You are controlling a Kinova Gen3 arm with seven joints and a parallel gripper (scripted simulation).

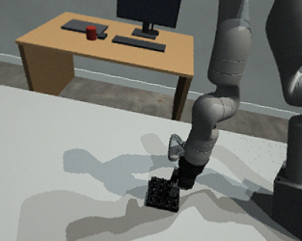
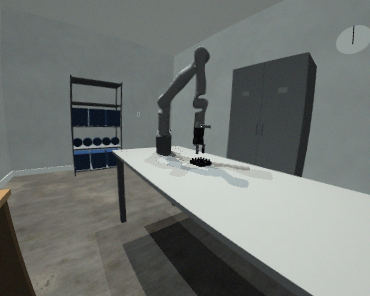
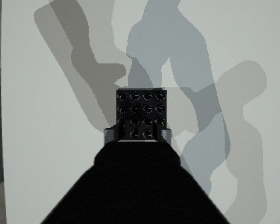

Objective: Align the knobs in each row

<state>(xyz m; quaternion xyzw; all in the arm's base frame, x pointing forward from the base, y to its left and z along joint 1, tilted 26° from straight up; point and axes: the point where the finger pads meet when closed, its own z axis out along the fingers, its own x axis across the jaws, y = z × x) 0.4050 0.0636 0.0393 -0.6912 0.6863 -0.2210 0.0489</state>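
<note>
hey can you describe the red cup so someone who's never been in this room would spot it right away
Find the wooden desk with the dark monitor, beyond the white table. On the desktop, left of the black keyboard, the cup stands at the near edge of a flat dark slab. It is small, upright and red, while everything else on that desk is dark.

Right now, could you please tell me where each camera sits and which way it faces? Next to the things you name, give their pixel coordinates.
Top: raised above the white table (image 1: 24, 152) (image 2: 280, 220), looking down across it toward the wooden desk (image 1: 126, 55); shows the arm and gripper (image 1: 172, 192) (image 2: 200, 152) (image 3: 137, 128).
Exterior: off the table's side, looking along it toward a shelf rack (image 2: 71, 125) and grey cabinet (image 2: 267, 115); shows the whole arm.
Wrist: on the arm's end, facing down past the gripper; shows its dark body and fingers.
Top and exterior share the arm, table and knob box (image 1: 154, 202) (image 2: 200, 164) (image 3: 141, 108).
</note>
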